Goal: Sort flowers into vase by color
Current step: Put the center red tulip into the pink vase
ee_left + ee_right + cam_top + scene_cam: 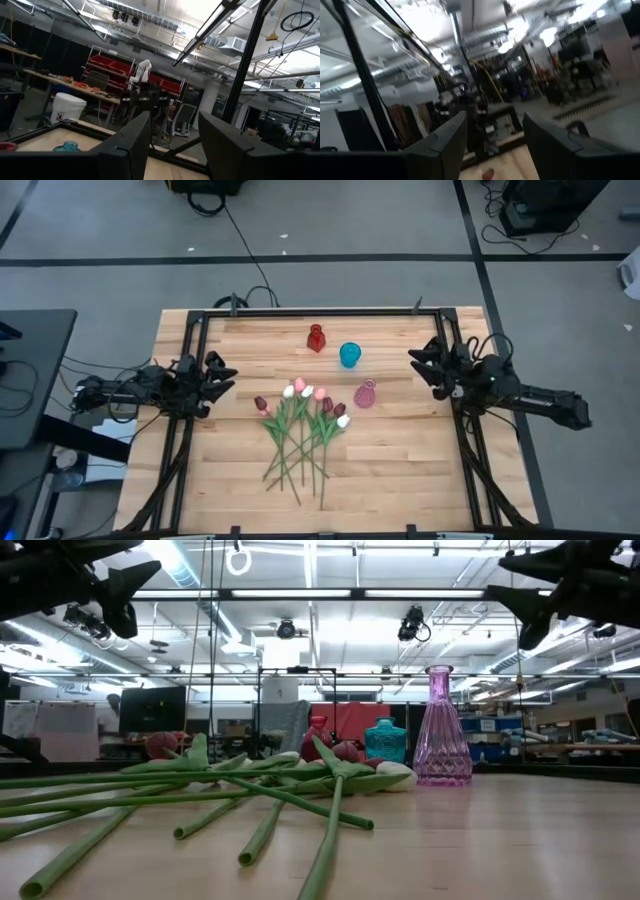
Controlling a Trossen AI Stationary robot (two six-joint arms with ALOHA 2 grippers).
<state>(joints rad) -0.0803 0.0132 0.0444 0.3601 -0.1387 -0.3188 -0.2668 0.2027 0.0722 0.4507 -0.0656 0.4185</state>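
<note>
I can read no text, label, brand, number or sign anywhere around me. Nothing is printed that I can make out on the table, the vases or the flowers, and the far room's shelves, bins and benches show no legible lettering either.
</note>
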